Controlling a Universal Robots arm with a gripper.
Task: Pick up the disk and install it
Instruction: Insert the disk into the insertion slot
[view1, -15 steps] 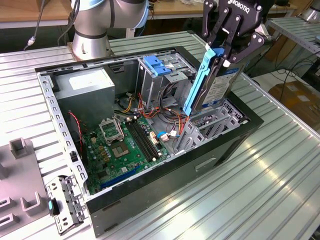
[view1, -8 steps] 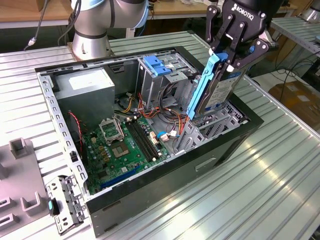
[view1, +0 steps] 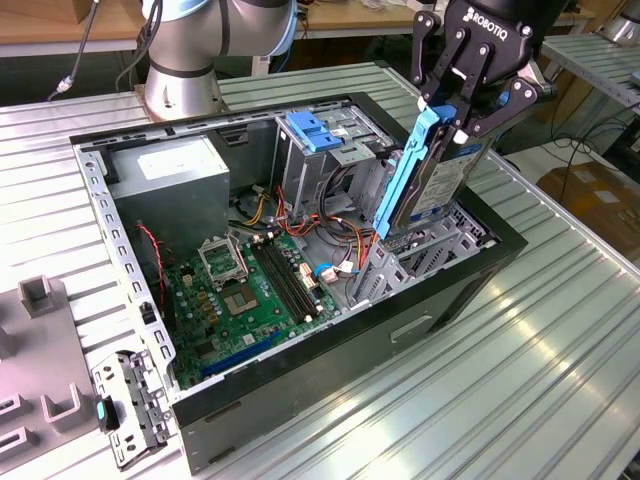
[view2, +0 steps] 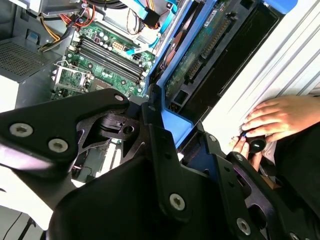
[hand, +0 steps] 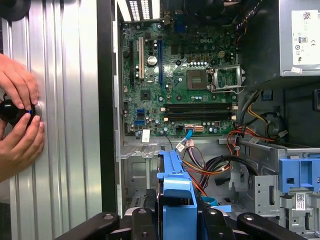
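Grip: my gripper (view1: 458, 112) is clamped on the disk (view1: 437, 178), pads on the top end of its blue rail (view1: 412, 165).
Disk: held on edge, tilted, lower end just inside the case (view1: 300, 400), at the drive slot by the exterior view's right wall; not yet seated.
Doing it well: I judge the job is alignment. Keep the rail square to the slot guides, lower along the disk's own long axis, and press straight so the plastic doesn't bind or flex.
Hazard: loose orange and black cables (hand: 212, 167) lie beside the slot; they could snag.
Materials: disk is flat silver-grey metal with a white-and-blue label; rail is smooth light blue plastic; its underside shows green circuit board (view2: 207, 42) and a black connector strip.
Surroundings: green motherboard (hand: 185, 85) on the case floor, grey power supply (view1: 165, 170), ribbed metal table (view1: 560, 340).
Person: two hands (hand: 20, 122) rest on the table around a small black knob.
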